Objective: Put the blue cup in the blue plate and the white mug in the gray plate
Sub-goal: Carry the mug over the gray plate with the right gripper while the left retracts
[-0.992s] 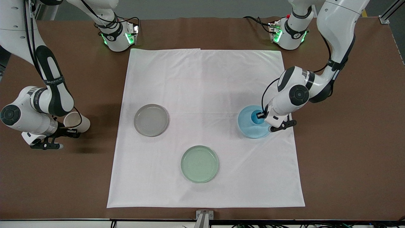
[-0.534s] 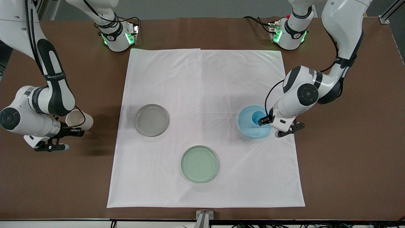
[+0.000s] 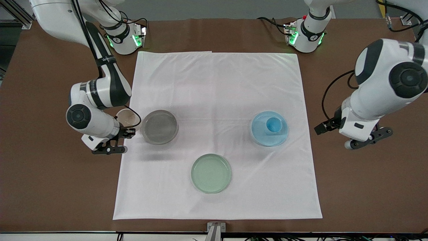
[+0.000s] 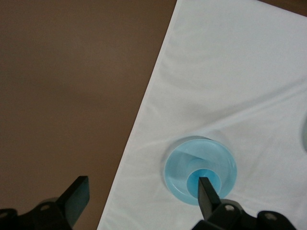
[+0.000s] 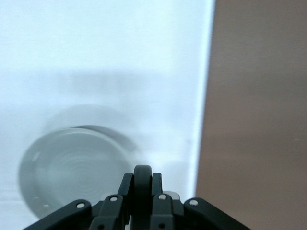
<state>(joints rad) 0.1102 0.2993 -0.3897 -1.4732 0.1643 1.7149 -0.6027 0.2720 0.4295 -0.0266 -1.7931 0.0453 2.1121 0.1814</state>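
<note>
Pinching the white mug (image 3: 127, 117) by its handle, the right pincer (image 3: 124, 134) hangs over the white cloth's (image 3: 214, 87) edge beside the gray plate (image 3: 159, 127). The blue cup (image 3: 273, 125) stands in the blue plate (image 3: 261, 135). The left pincer (image 4: 139, 201), fingers spread, hangs over bare desk (image 3: 367, 187) near the left arm's edge.

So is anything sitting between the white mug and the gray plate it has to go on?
Nothing visible. The right gripper holds the white mug by its handle right beside the gray plate, whose surface is bare. The pale green plate lies nearer the front camera, off that path.
</note>
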